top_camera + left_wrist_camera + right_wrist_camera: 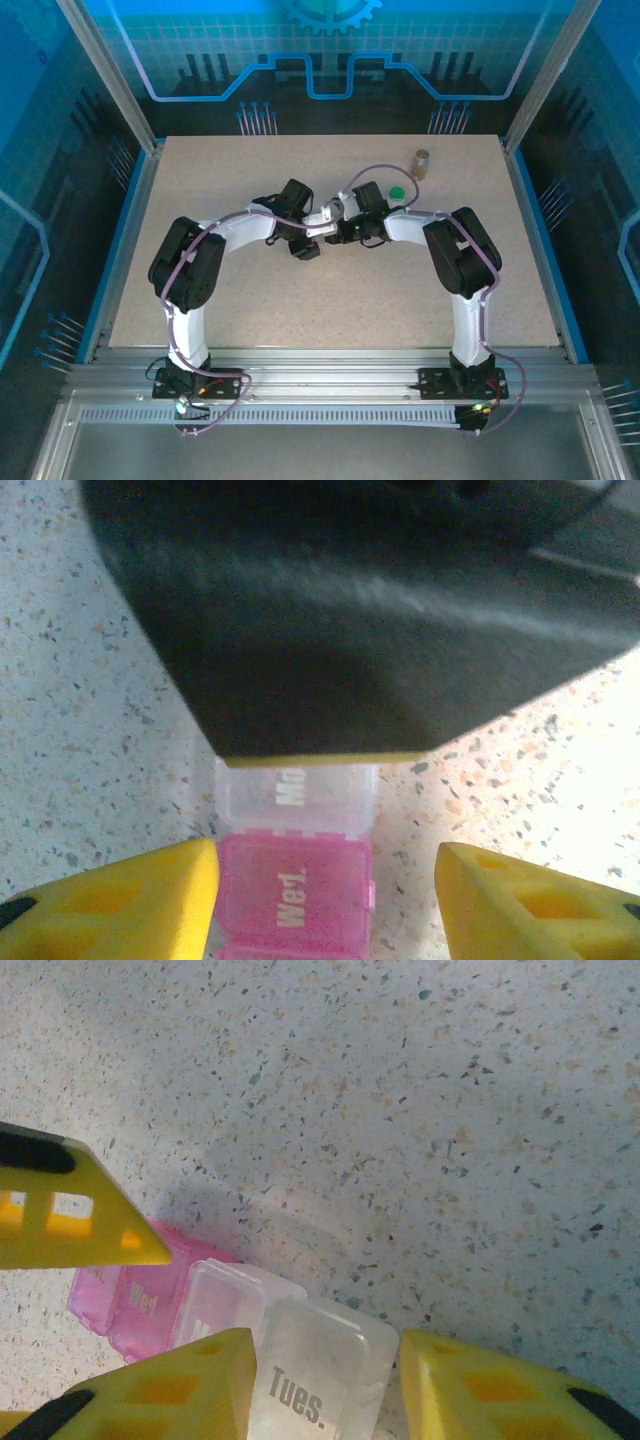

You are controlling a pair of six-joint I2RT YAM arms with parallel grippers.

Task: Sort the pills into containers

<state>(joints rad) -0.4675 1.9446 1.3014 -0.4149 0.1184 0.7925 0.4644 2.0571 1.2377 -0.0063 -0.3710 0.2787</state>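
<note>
**Two arms, one flimsy weekly pill organizer**

Standing by the rig here. Both arms are huddled at the centre of the top view, over the speckled table [250, 330], and that's where the pill organizer [225, 1300] sits. It's one of those weekday strips: a frosty clear Tues. cell [320, 1360], another clear one beside it, then a pink Wed. cell [295, 900].

Right gripper [325, 1385]: at the bottom of its wrist view the yellow fingers [225, 1360] sit tight against both sides of the Tues. cell. I read that as pinching that end of the strip.

Left gripper [325, 890]: spread. One finger is right up against the pink cell at the lower left of its view. The other stands off with bare table in between, so nothing's being squeezed there.

Handling, my guess only:
- It looks like it weighs next to nothing. It's thin, hard, glossy plastic, so it'll probably skate on that smooth top the moment it's nudged.
- The walls look stiff enough to take a pinch across the narrow width of one cell, which is where I'd hold it.
- I'd stay off the lids. They look like snap flaps, and pressure near the lip could pop one or bow it.
- Squeeze too hard and it could crack.

One arm pinning while the other works a lid seems the sane split.

In the upper right of the top view a brownish vial [421, 163] stands upright, with a green cap [397, 191] just below and left of it.
</note>
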